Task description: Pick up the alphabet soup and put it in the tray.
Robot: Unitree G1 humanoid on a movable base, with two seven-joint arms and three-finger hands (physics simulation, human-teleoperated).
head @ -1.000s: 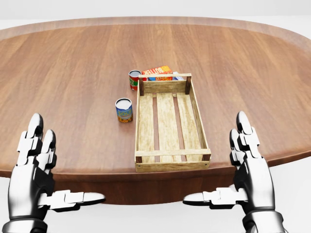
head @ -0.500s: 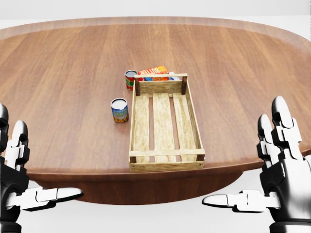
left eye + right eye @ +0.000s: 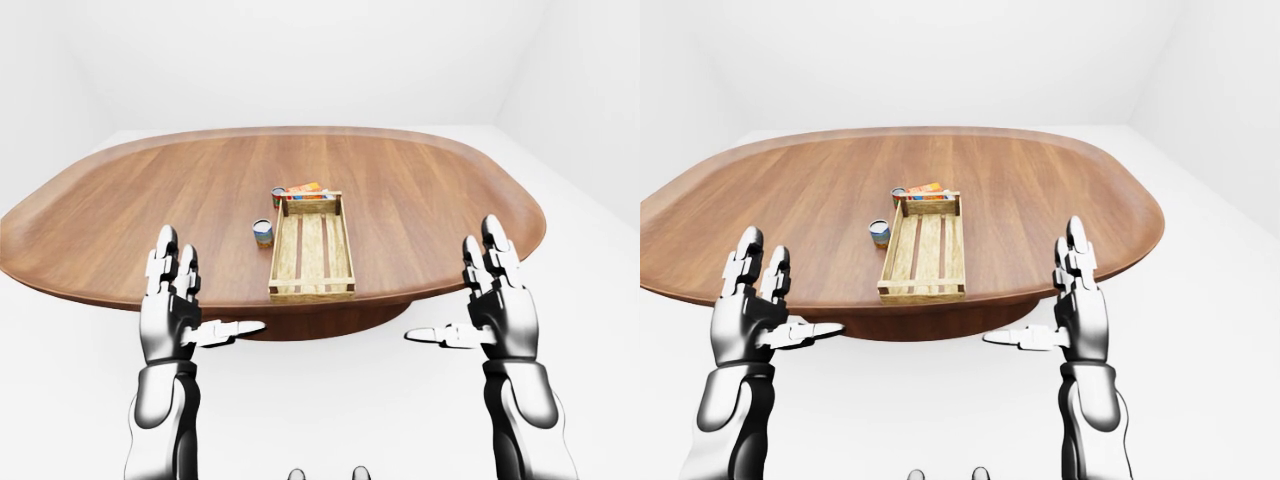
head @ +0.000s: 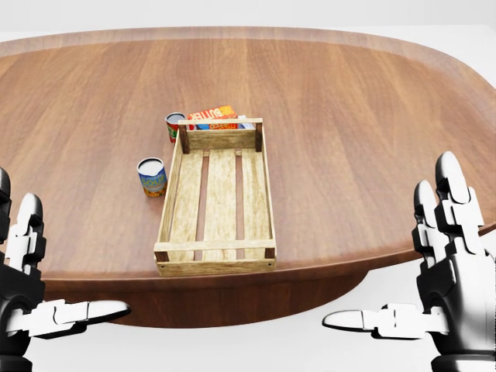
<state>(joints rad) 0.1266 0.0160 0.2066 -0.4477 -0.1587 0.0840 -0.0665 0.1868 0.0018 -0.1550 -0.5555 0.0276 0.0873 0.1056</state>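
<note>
Both sets of fingers are spread wide and hold nothing: my left hand (image 3: 172, 310) stands upright with its thumb pointing inward, and my right hand (image 3: 497, 305) mirrors it, thumb reaching toward the left. Each hand hangs off the near rim of the wooden table (image 4: 372, 116), at the bottom of the head view, well apart from everything resting on it. Between my hands, at the table's near edge, lies the slatted wooden tray (image 4: 218, 198), its long side running away from me and its bed bare. Just to the left of the tray in the head view stands a blue-and-yellow can (image 4: 152, 177), upright, close to the tray wall but not touching it. Further up, at the tray's top-left corner, a second can with a red-and-green label (image 4: 175, 126) stands upright. I cannot read either label well enough to say which one is the alphabet soup. Right beside the red-and-green can, against the far end wall of the tray, sits an orange-and-red box (image 4: 212, 116), outside the tray. Around the table the floor (image 3: 330, 400) and walls are plain white.
</note>
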